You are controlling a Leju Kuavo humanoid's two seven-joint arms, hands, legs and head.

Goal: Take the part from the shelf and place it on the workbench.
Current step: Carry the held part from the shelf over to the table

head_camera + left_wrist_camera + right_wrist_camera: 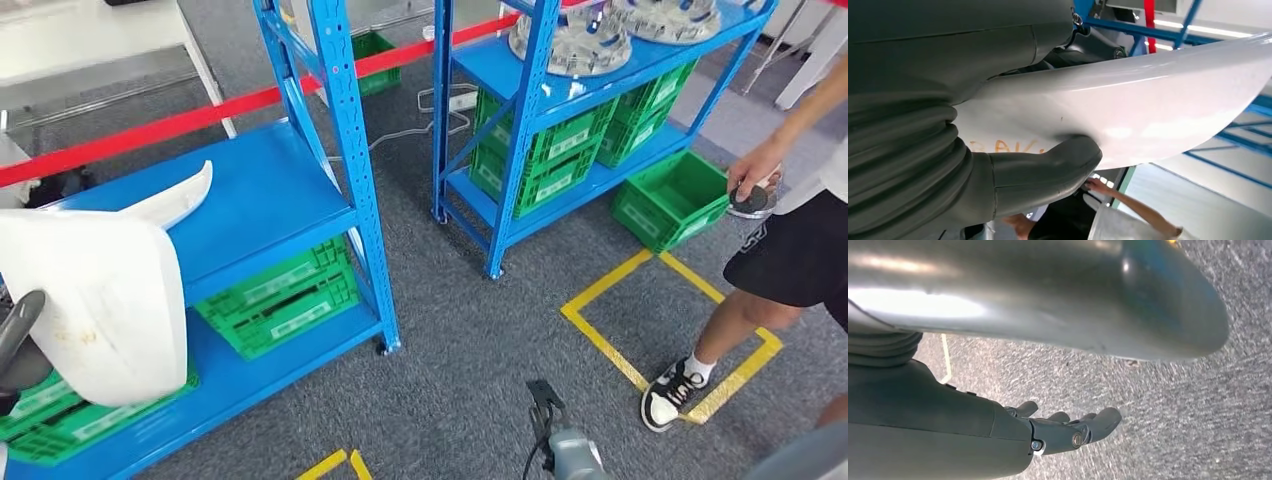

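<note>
My left hand [1013, 175] grips the white panel [95, 290], thumb pressed against its glossy face, holding it in front of the blue shelf [265, 200] near the lower left of my head view. Green crates [280, 300] sit on the shelf's bottom level behind it. My right hand [1068, 430] hangs over the grey carpet [1173, 405], fingers apart and holding nothing. A person [790, 240] stands to my right beside a yellow floor marking [600, 330].

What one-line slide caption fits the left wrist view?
Left hand grips the curved white part, thumb pressed on its glossy face.
</note>
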